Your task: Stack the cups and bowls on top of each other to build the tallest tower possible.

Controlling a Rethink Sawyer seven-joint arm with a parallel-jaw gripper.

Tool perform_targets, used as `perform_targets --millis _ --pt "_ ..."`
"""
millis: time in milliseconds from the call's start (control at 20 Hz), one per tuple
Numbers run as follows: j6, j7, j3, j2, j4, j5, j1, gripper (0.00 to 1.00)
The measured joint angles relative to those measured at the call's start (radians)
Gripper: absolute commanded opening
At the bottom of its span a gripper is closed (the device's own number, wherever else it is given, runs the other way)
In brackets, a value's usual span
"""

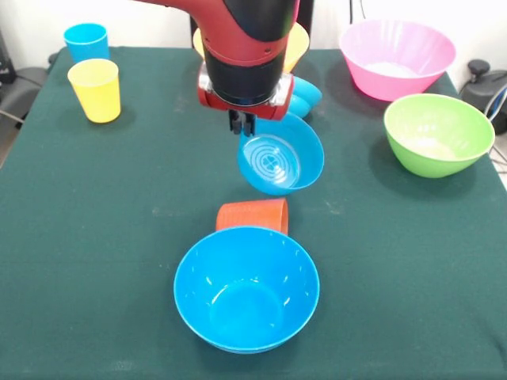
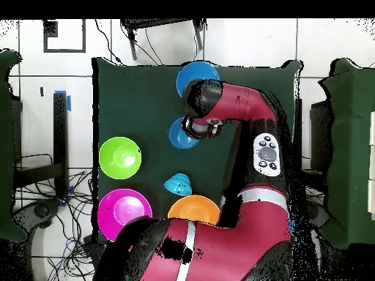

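Observation:
My gripper [image 1: 242, 125] is shut on the rim of a small ridged blue bowl [image 1: 281, 158] and holds it tilted above the table; it also shows in the overhead view [image 2: 180, 135]. Below it an orange-red ribbed cup [image 1: 253, 214] lies on its side, just behind a medium blue bowl [image 1: 246, 288] that stands upright. Yellow cup [image 1: 96, 89] and sky blue cup [image 1: 86, 40] stand at the far left. The pink bowl [image 1: 396, 57], green bowl [image 1: 437, 133], yellow-orange bowl [image 1: 295, 46] and another small blue bowl [image 1: 306, 94] each stand alone. No stack shows.
The dark green cloth [image 1: 95, 237] covers the table. In the overhead view my arm hides the cups and much of the table's right half. Cables and stands surround the table.

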Motion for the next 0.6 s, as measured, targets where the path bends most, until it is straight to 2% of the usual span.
perform_targets --millis 600 --pt "0.154 0.000 0.000 0.020 -0.128 0.011 -0.002 0.00"
